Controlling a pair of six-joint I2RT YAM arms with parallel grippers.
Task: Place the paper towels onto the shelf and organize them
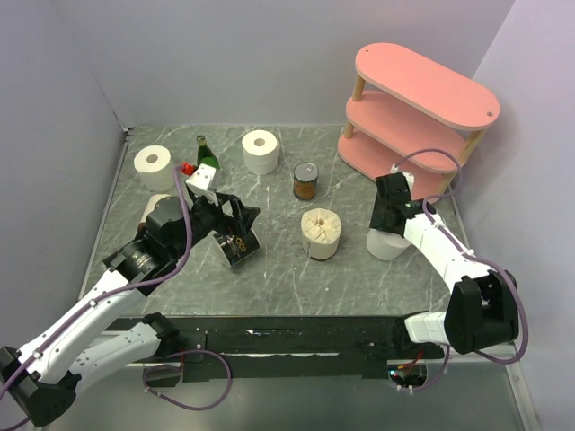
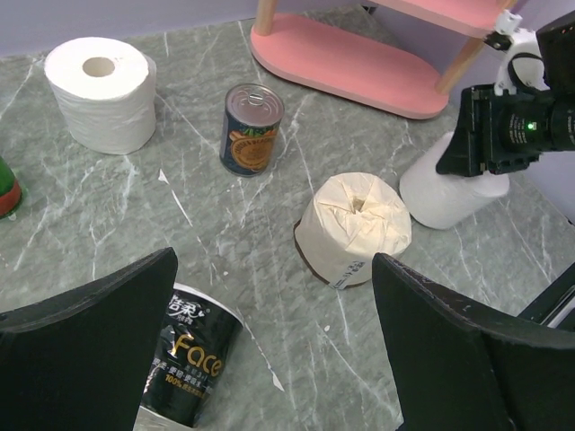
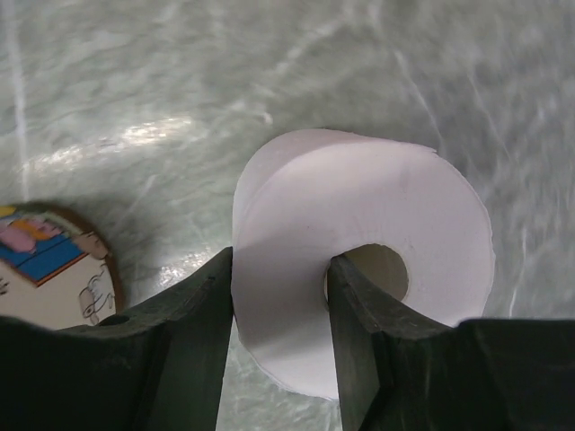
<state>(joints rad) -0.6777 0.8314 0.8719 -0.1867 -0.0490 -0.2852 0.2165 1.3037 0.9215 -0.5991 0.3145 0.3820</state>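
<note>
three paper towels [image 1: 260, 151], one shelf [image 1: 422, 108], one can [image 1: 305, 180]

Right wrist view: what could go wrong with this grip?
The right gripper pinches only one soft wall of the paper towel roll, one finger in its core; the roll may tilt or slip when lifted.
The pink shelf stands close; the roll could strike a board edge.

Your top view looks steeply down; left wrist looks down at the table [image 2: 99, 215] at a slant; right wrist, close-up, probably shares 1 roll [image 3: 377, 206] at their right.
</note>
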